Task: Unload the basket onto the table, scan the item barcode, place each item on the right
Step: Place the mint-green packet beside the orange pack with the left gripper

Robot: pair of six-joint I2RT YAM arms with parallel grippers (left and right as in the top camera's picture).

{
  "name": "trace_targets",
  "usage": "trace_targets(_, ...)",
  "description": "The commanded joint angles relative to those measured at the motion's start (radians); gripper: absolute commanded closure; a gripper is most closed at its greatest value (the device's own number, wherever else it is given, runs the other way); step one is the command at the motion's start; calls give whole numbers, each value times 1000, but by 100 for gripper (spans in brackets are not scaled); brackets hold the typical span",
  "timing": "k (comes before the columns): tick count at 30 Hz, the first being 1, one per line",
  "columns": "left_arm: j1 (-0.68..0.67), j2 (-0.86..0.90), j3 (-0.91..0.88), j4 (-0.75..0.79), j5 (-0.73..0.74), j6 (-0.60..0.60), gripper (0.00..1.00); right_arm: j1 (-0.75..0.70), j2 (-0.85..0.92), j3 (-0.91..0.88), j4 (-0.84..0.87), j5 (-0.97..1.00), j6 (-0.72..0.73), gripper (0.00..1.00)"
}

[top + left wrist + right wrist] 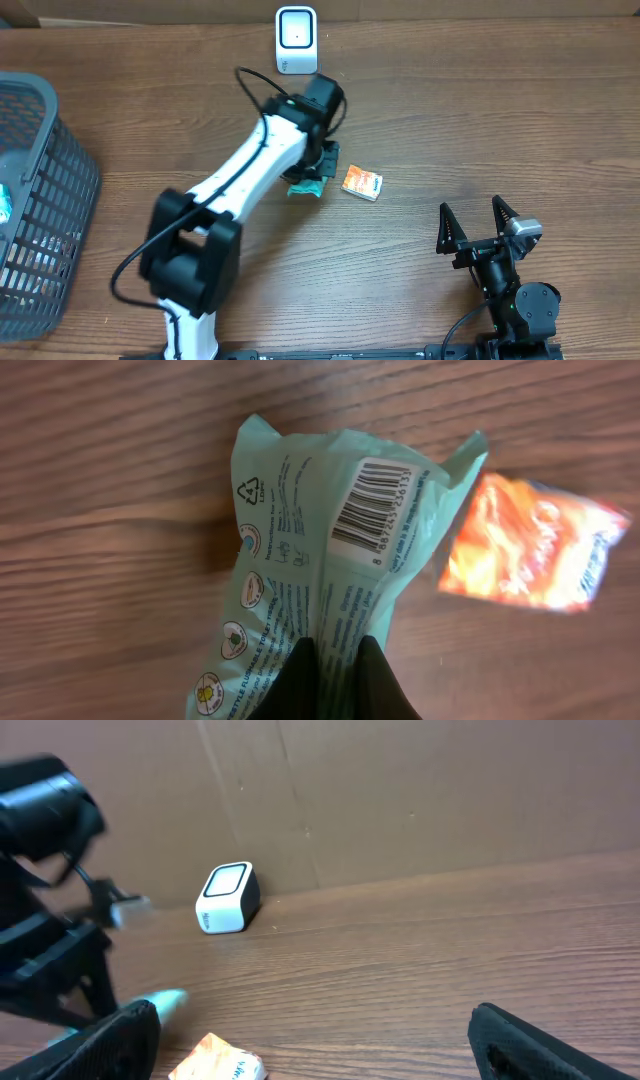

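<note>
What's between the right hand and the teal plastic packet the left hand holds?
One small rectangular orange packet, flat on the brown wooden table; otherwise bare wood. Clearest in the overhead view.

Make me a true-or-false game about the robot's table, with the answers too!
1. The left gripper is pinching the green packet. True.
2. The right gripper holds the orange packet. False: it is open and empty, and the orange packet lies on the table beside the green one.
3. The barcode on the green packet shows in the left wrist view. True.
4. The white scanner sits inside the basket. False: it stands on the table at the far edge, apart from the basket.
</note>
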Motion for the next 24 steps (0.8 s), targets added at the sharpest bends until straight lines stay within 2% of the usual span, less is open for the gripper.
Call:
trace_targets(1, -11, 20, 0, 24, -43, -89, 96, -5, -9, -11, 5, 9, -5, 0)
trace_targets(2, -11, 20, 0, 31, -43, -88, 91, -5, -9, -11, 5, 9, -5, 0)
trace_targets(4, -9, 12, 16, 31, -45, -88, 72, -5, -9, -11, 5, 9, -5, 0)
trace_targets(7, 14, -13, 100, -26, -45, -84, 31, -5, -9, -11, 5, 9, -5, 0)
trace_targets(11, 52, -65, 301, -151, -57, -39, 30, -5, -9, -11, 5, 9, -5, 0)
trace_targets(14, 99, -113, 467, -250, -85, -4, 14, -5, -9, -11, 5, 9, -5, 0)
trace_targets(16, 151, -150, 581, -327, -109, 3, 0, -5, -9, -11, 5, 9, -5, 0)
trace_targets(20, 293, -214, 732, -444, -120, 3, 0, -5, -9, -11, 5, 9, -5, 0)
trace_targets(24, 528, -282, 785, -520, -119, -25, 0, -5, -9, -11, 5, 9, -5, 0)
